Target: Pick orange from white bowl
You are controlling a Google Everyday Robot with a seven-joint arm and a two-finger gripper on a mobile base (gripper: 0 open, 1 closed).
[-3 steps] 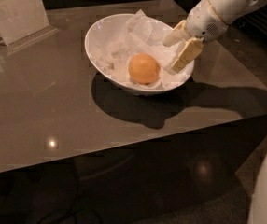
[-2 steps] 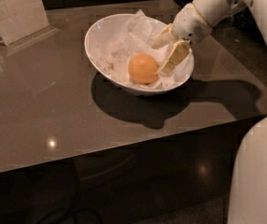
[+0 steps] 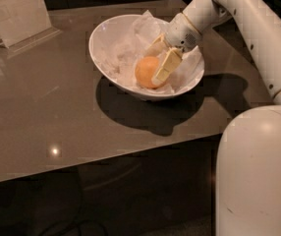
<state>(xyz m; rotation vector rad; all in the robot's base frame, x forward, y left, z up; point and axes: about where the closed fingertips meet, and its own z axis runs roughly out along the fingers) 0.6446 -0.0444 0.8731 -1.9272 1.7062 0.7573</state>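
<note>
The gripper (image 3: pixel 154 67) has come down from the bowl's 3 o'clock rim, where it hung a second ago beside the fruit, and now sits inside the large, glossy white oval bowl (image 3: pixel 106 65), right at the small round matte orange (image 3: pixel 143 73). Its two pale fingers (image 3: pixel 163 66) stand apart. One lies across the fruit's 3 o'clock side and the other reaches in at about 1 o'clock, so the orange sits between them. Whether either pad presses the skin I cannot tell.

The orange has not shifted. It rests on the crumpled white paper lining (image 3: pixel 123 50), a little toward 6 o'clock from the bowl's middle. The bowl stands where it did on the glossy grey-brown table (image 3: pixel 42 112).

To my eye the reach is still going on and the closing squeeze comes after it, with nothing lifted yet.

As for writing, a pale upright sign card (image 3: pixel 15 9) stands at the bowl's 10 o'clock, well apart. It carries faint printed lines, but none can be read. No brand shows on the white robot arm (image 3: pixel 248 18).
</note>
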